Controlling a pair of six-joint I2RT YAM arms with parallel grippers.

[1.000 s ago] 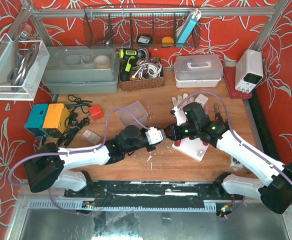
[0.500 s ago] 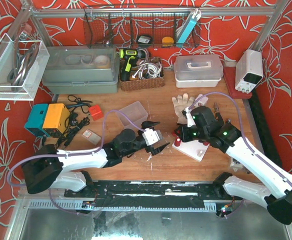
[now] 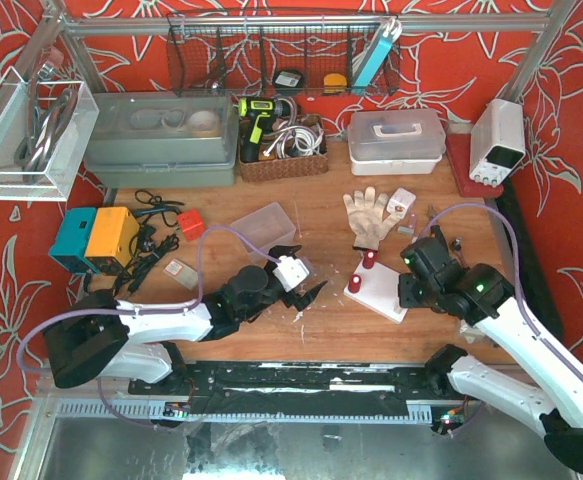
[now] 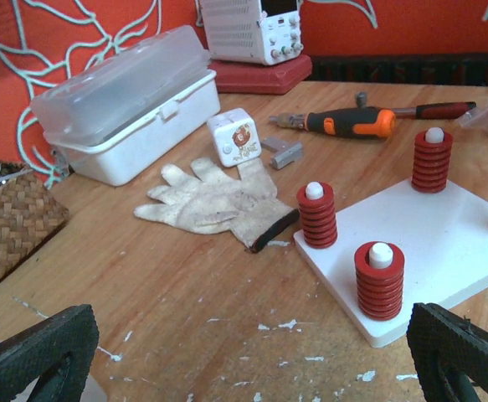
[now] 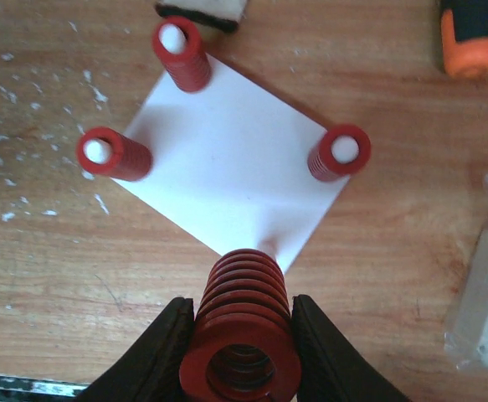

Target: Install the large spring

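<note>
**Right wrist view.** Right gripper point(image 5: 242, 356) clamped on large spring point(image 5: 242, 322), one finger pressed to each flank, coil's open end facing camera. I see spring poised at near corner of white base plate point(image 5: 227, 176); contact with plate I cannot tell. Three red springs point(image 5: 114, 155) seated on pegs at plate's other corners.

**Top view.** Left gripper point(image 3: 304, 272) with jaws spread wide, over table just left of plate. Glove point(image 4: 214, 201) lies flat near plate's far corner.

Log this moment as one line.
left gripper: open, empty | right gripper: shut on large spring, near white plate | three seated springs on plate
</note>
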